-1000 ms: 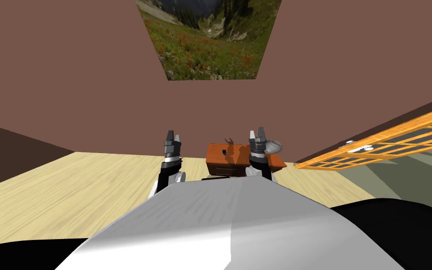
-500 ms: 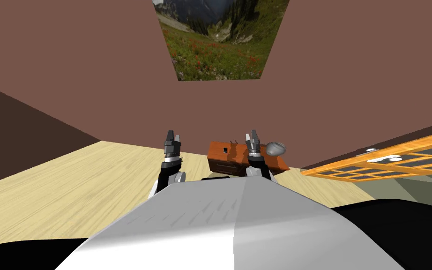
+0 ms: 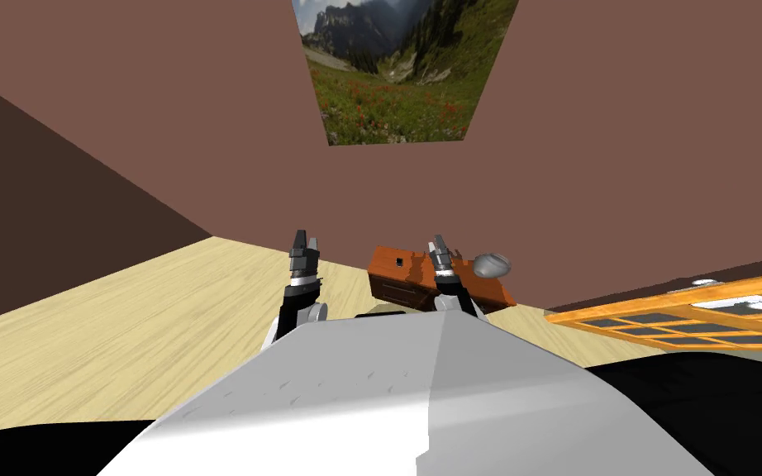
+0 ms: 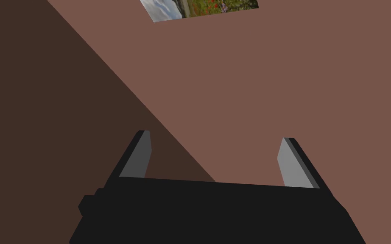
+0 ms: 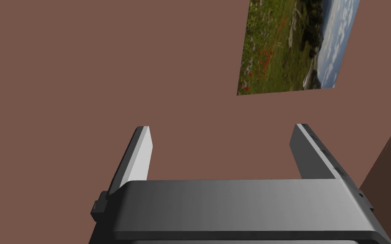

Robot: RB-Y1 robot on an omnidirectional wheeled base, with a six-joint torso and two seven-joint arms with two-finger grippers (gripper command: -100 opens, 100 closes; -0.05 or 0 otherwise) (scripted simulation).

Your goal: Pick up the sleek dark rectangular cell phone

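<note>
Cell phone [image 3: 401, 261] lay flat on the orange-brown cabinet [image 3: 384, 266] ahead, between the raised left gripper [image 3: 305, 240] and right gripper [image 3: 439, 245], both spread and empty, and so thin a slab could have skidded off if a blade nudged it sideways.

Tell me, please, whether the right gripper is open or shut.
Open: the right gripper shows its fingers wide apart in its wrist view, nothing held between them.
</note>
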